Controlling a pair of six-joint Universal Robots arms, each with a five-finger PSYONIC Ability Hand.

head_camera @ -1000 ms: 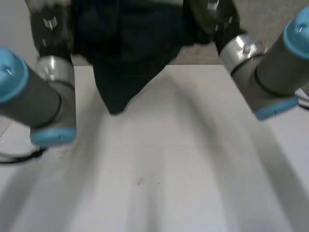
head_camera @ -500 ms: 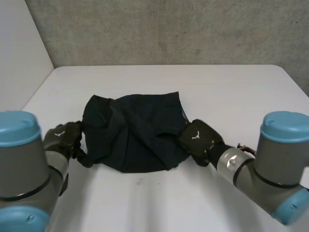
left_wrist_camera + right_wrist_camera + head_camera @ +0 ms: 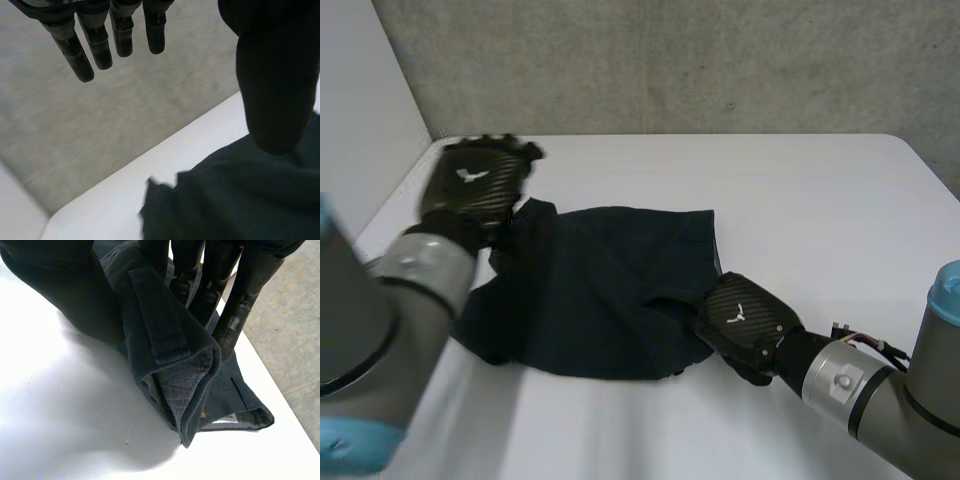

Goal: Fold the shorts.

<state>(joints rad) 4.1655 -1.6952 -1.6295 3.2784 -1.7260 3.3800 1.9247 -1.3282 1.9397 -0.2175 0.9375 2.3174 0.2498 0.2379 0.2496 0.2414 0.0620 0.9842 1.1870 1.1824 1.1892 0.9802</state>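
Dark navy shorts (image 3: 590, 290) lie crumpled on the white table (image 3: 800, 200), a little left of its middle. My left hand (image 3: 475, 185) hovers open over their far left corner, clear of the cloth. In the left wrist view its straight fingers (image 3: 100, 40) hang free, with the shorts (image 3: 240, 200) below. My right hand (image 3: 745, 315) rests at the near right edge of the shorts, shut on a bunched fold. The right wrist view shows that fold (image 3: 165, 345), with a belt loop and mesh lining, pinched against the fingers (image 3: 240, 295).
A grey wall (image 3: 670, 60) rises behind the table's far edge, and a lighter wall (image 3: 360, 110) stands at the left. Bare tabletop lies to the right of the shorts and in front of them.
The shorts came down from hanging between both hands onto the table. My left hand let go, opened and rose toward the far left. The right hand kept its grip.
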